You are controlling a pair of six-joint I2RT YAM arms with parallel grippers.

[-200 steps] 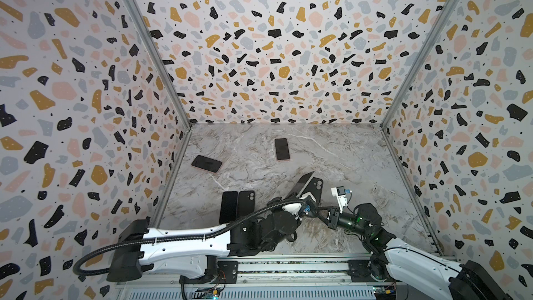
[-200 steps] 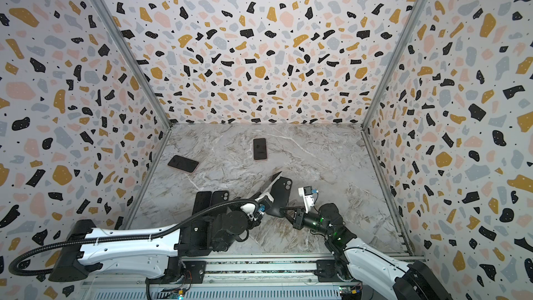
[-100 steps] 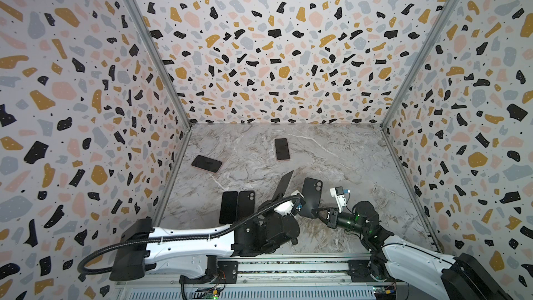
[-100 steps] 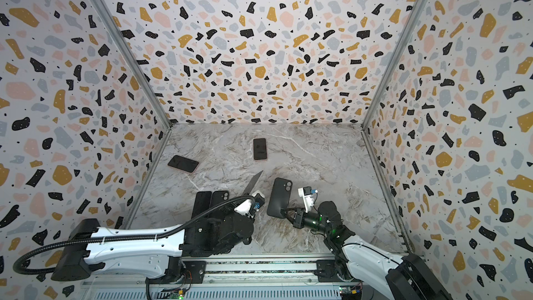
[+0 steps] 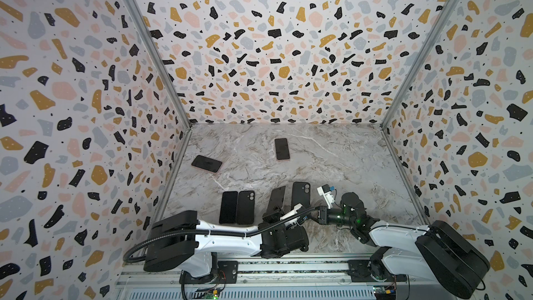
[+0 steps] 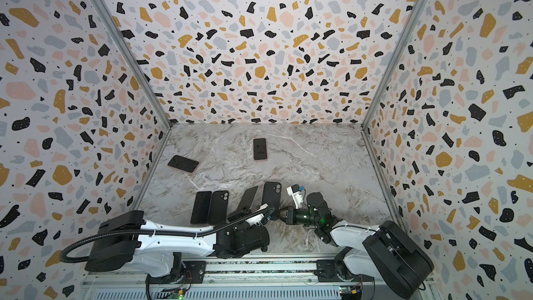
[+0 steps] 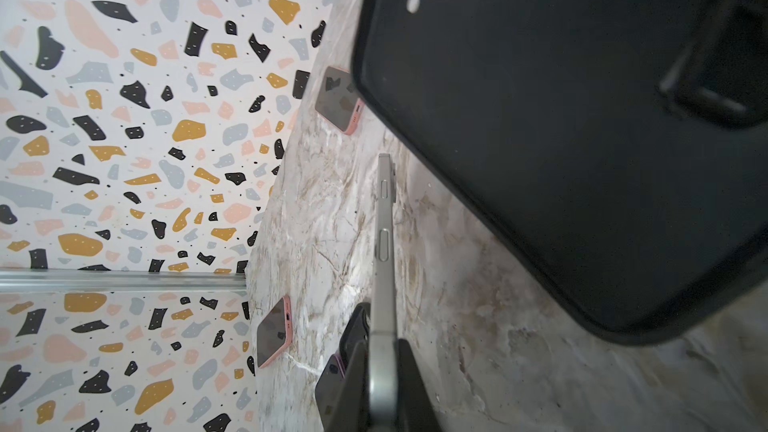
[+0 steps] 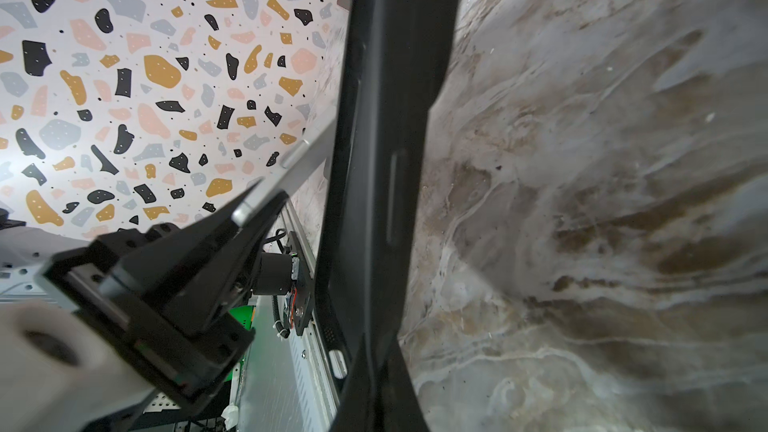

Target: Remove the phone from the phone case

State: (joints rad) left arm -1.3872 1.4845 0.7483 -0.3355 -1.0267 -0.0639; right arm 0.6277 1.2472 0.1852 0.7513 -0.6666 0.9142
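The phone (image 5: 277, 197) is a thin slab with a silver edge, out of its case and held on end above the near table. My left gripper (image 5: 275, 212) is shut on its lower end; in the left wrist view both fingers (image 7: 353, 388) press its flat sides (image 7: 384, 243). Just right of it stands the black phone case (image 5: 300, 194) with its camera cut-out uppermost, with my right gripper (image 5: 310, 212) shut on its lower edge (image 8: 390, 118). A small gap separates phone (image 6: 250, 197) and case (image 6: 271, 194) in both top views.
Two pink-rimmed phones (image 5: 206, 163) (image 5: 281, 149) lie screen-up farther back on the marble table (image 5: 346, 163). A dark phone (image 5: 228, 207) and a black camera-side-up slab (image 5: 245, 207) lie flat side by side, left of my left gripper. Patterned walls enclose three sides.
The phone and case were joined at an angle a second ago. They have come apart: my left gripper carried the phone left, and the case now stands upright in my right gripper.
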